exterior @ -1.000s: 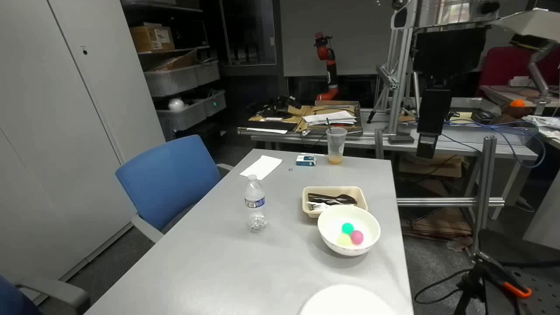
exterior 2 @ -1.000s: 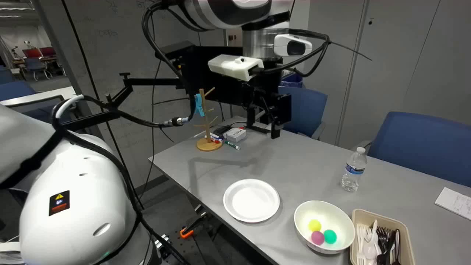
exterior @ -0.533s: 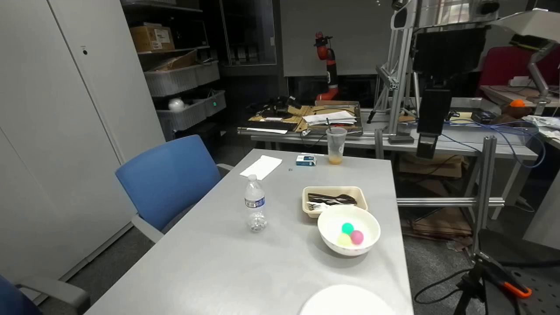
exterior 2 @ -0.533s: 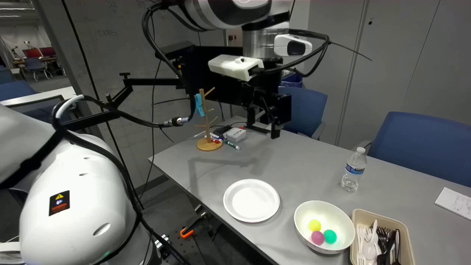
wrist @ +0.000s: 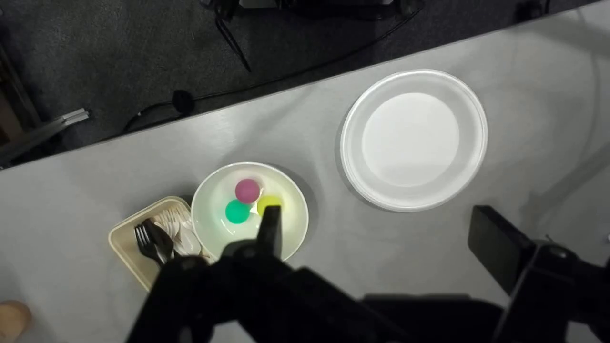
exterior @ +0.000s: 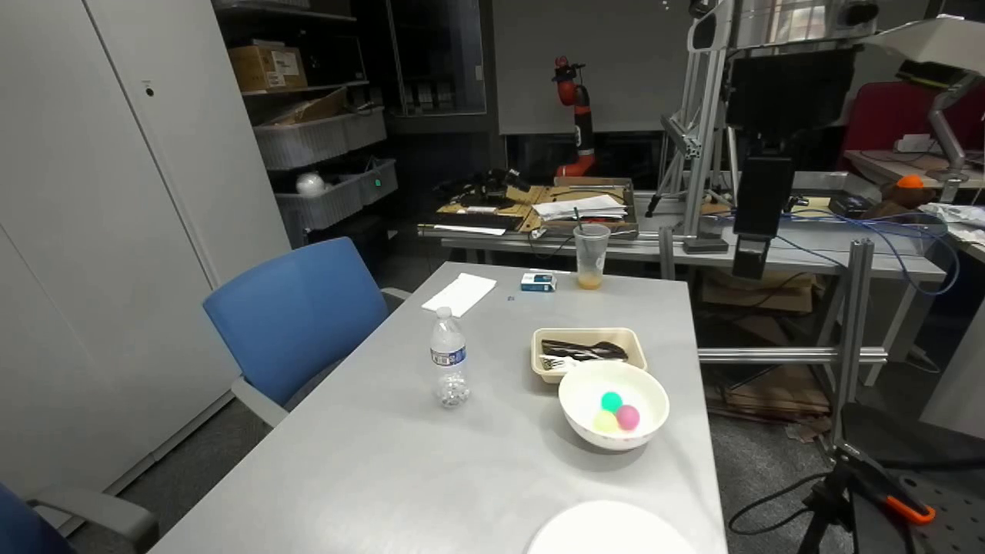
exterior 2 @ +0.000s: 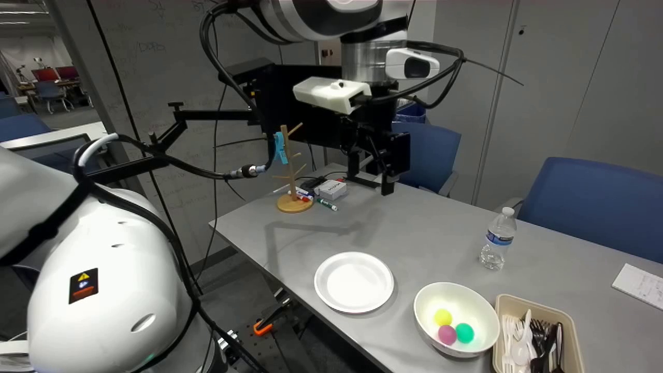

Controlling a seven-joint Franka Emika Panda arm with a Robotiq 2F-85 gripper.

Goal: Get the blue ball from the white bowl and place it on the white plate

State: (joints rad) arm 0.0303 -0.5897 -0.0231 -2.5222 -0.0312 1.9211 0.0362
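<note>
blue ball (wrist: 237, 211) well apart from pincer (wrist: 376, 214)

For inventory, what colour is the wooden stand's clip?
Light blue; the clip shows best in an exterior view.

In the wrist view, a pink ball (wrist: 247, 190) lies left of the pincer (wrist: 379, 228); a yellow ball (wrist: 268, 201) just beside it is partly hidden by the pincer. Farther left is a beige tray (wrist: 125, 238) of black and white cutlery (wrist: 162, 239). In an exterior view, a wooden stand (exterior 2: 292, 187) with a blue clip (exterior 2: 280, 148) stands left of the pincer, a small white box (exterior 2: 331, 190) between them. A water bottle (exterior 2: 499, 239) stands well to the pincer's right, a blue chair (exterior 2: 595, 207) farther right. In an exterior view, a clear cup (exterior: 590, 258) and a blue-and-white packet (exterior: 538, 282) are left of the pincer, a white sheet (exterior: 460, 294) farther left.
</note>
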